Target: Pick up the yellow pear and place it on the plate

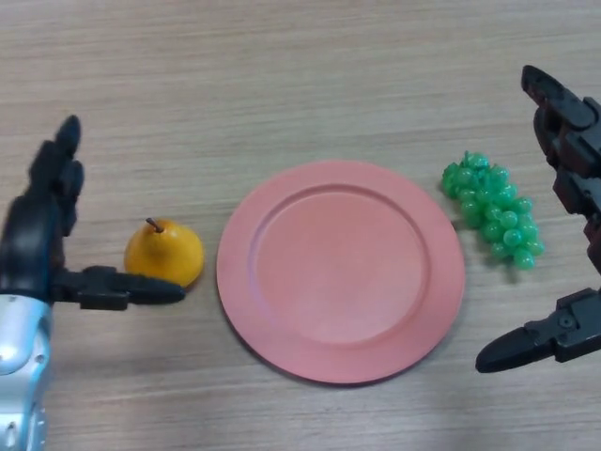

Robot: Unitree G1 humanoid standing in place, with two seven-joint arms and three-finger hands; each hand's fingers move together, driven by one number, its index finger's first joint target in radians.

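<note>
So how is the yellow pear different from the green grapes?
The yellow pear is one smooth, round fruit with a brown stem; the green grapes are a bunch of many small balls. The pear lies left of the pink plate, beside the left hand; the grapes lie right of it. Both rest on the table, off the plate.

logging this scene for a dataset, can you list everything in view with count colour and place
pear: 1, yellow, on the table left of the plate, stem up, beside the left hand's thumb
plate: 1, pink, centre of the table, nothing on it
grapes: 1 bunch, green, on the table right of the plate
table: 1, light wood grain, under everything
left hand: 1, black, left edge, open, thumb reaching to the pear's near side
right hand: 1, black, right edge, open, holding nothing
</note>
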